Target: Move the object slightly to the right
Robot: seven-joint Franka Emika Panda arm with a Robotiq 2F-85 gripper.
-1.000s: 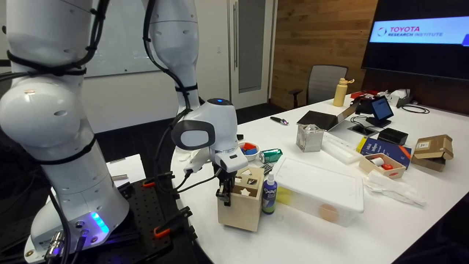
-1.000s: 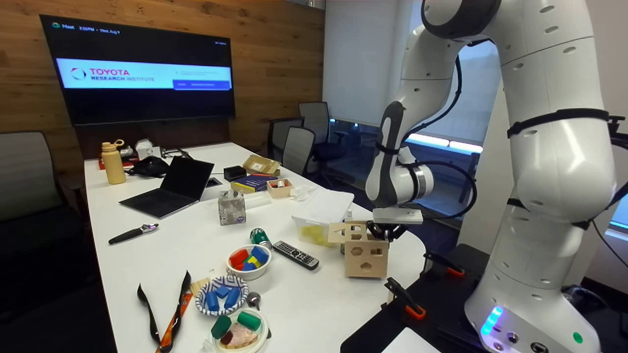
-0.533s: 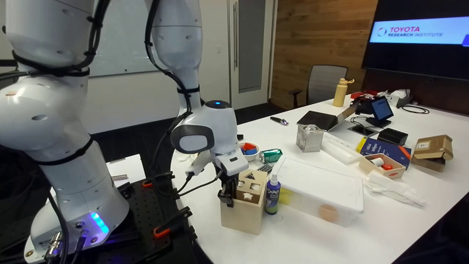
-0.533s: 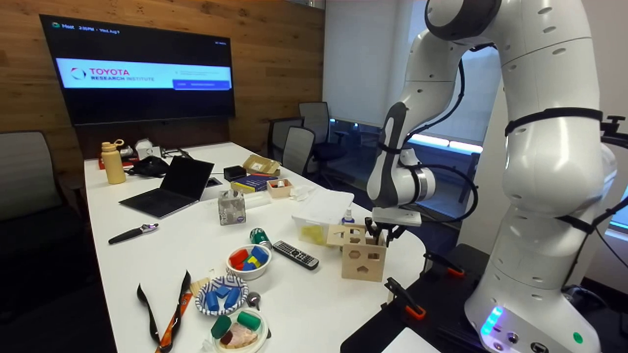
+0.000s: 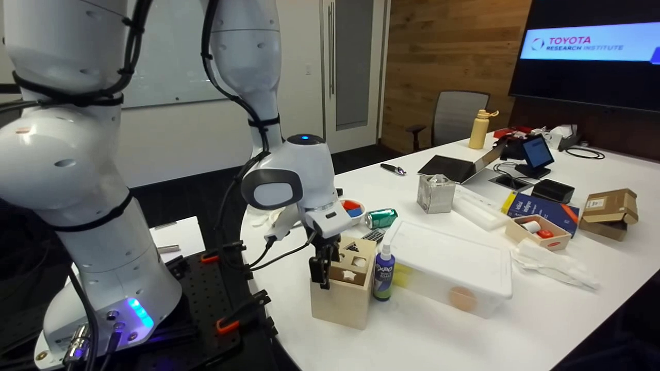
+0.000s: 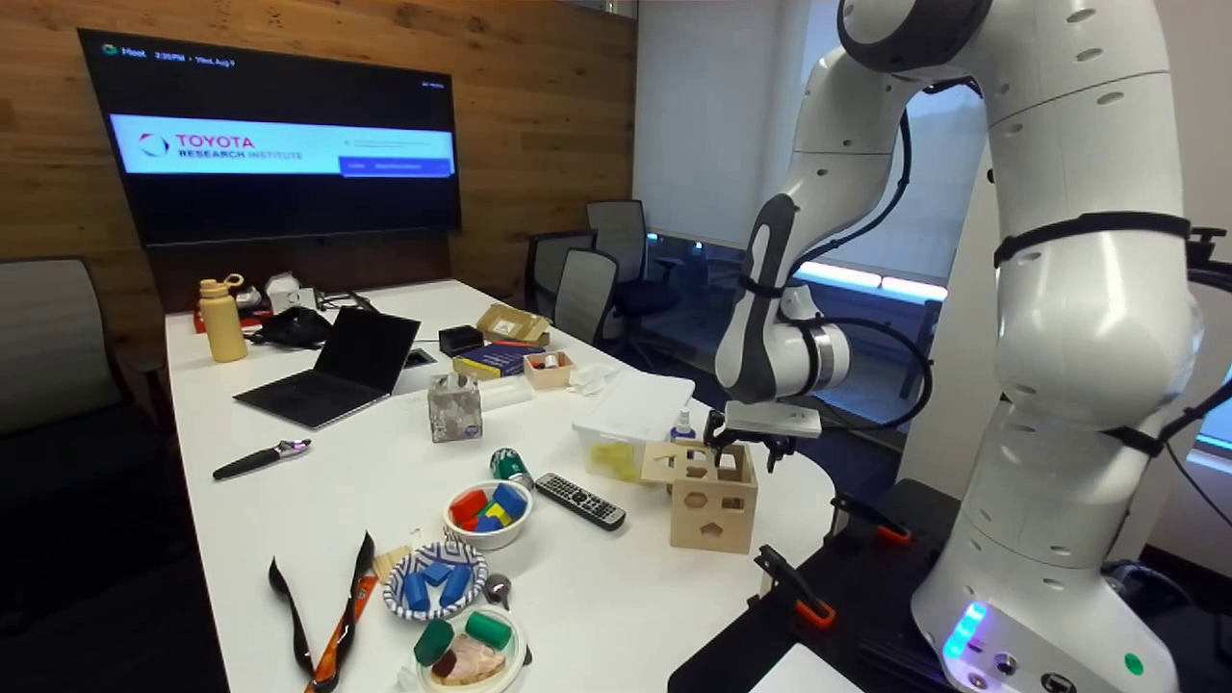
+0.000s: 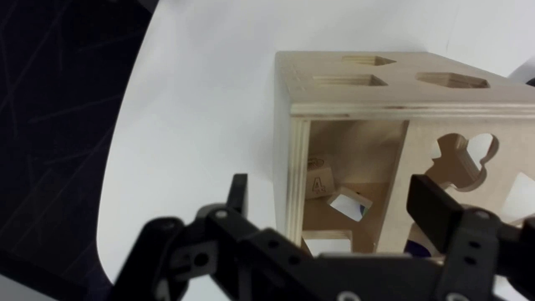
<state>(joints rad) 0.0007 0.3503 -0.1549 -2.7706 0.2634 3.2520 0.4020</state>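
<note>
Currently, light-tan cube-shaped wooden box [image 5: 339, 304]: standing upright on the white table [image 5: 412, 335], at the end by the white robot base [image 6: 1049, 577]; holes of several shapes are cut through its faces.
Flat wooden top panel with cut-outs [image 6: 659, 462]: sits offset, jutting past one side of the box and leaving a gap over the opposite part.
Small wooden block marked with a 4 [image 7: 319, 184]: inside the box, seen through that gap in the wrist view.
Black two-fingered gripper [image 7: 329, 188]: fingers spread wide, nothing held; in the wrist view one finger shows over the table outside the box, the other over the panel, with a box wall between them. Whether either touches the wood cannot be told.
Purple-and-green spray bottle with a white top [image 5: 383, 275]: upright, just beside the box; contact unclear.
Translucent plastic bin with a white lid [image 5: 448, 257]: on the bottle's other side from the box.
Black-and-silver remote control [image 6: 580, 500]: flat on the table, between the box and the round white bowl [image 6: 489, 541].
Red, blue and yellow blocks [image 6: 491, 508]: in that bowl.
Green metal can [image 6: 510, 466]: on its side, near the remote.
</note>
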